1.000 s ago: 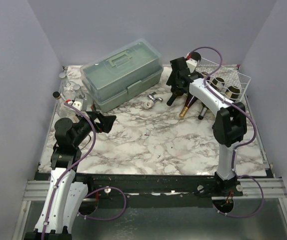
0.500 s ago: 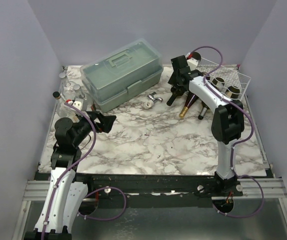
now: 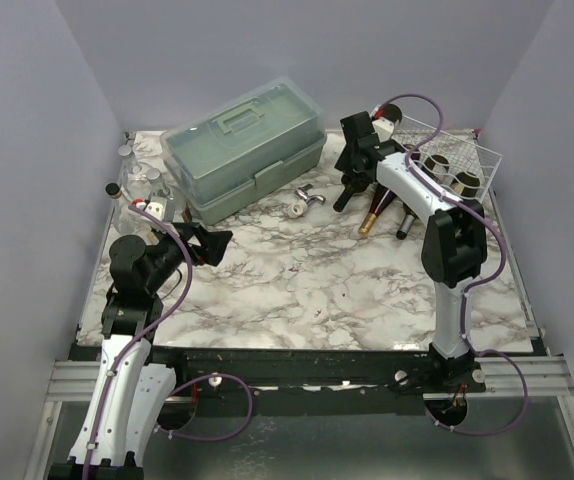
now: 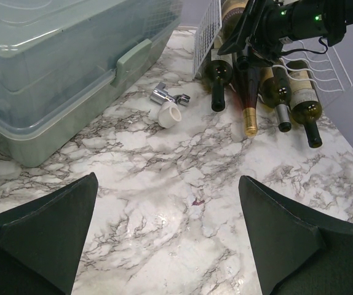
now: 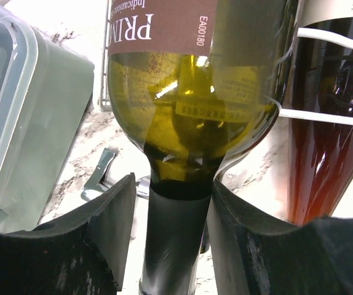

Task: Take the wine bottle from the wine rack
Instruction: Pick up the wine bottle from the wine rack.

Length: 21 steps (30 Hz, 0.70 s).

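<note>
Your right end effector [image 5: 171,203], on its outstretched arm, is closing around the smooth dark neck of the olive-green glass wine bottle [image 5: 189,110]. The bottle lies in the leftmost cradle of the white thin-wire wine rack [image 3: 467,150], with other bottles beside it. Your left end effector [image 4: 167,179] hovers spread wide over the veined marble counter [image 3: 297,280].

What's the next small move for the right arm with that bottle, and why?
Probably squeeze the right gripper firmly onto the green wine bottle at its neck. Its fingers closely flank the neck, but a firm grip isn't clear, and the bottle lies in the wine rack.
</note>
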Each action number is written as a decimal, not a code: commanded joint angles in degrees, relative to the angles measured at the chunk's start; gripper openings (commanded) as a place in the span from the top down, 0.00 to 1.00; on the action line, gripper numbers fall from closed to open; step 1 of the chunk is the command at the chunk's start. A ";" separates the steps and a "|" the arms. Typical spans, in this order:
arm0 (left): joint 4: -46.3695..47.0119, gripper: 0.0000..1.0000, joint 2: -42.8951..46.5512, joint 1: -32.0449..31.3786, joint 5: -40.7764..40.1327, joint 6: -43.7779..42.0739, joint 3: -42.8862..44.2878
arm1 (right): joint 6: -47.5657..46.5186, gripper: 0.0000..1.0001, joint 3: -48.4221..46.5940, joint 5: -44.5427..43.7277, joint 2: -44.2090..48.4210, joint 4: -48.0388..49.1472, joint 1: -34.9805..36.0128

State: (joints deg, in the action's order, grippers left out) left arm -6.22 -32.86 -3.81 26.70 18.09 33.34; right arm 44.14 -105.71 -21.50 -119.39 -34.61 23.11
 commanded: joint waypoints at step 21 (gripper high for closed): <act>-1.08 0.01 0.03 0.28 -0.24 -0.77 1.95 | 0.69 0.73 -2.58 1.51 -3.02 -1.25 -1.09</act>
State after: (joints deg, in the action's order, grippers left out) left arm -6.37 -32.86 -3.81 26.70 18.00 33.41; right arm 45.17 -106.80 -20.95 -121.34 -35.73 22.37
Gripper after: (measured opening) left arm 0.986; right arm 0.364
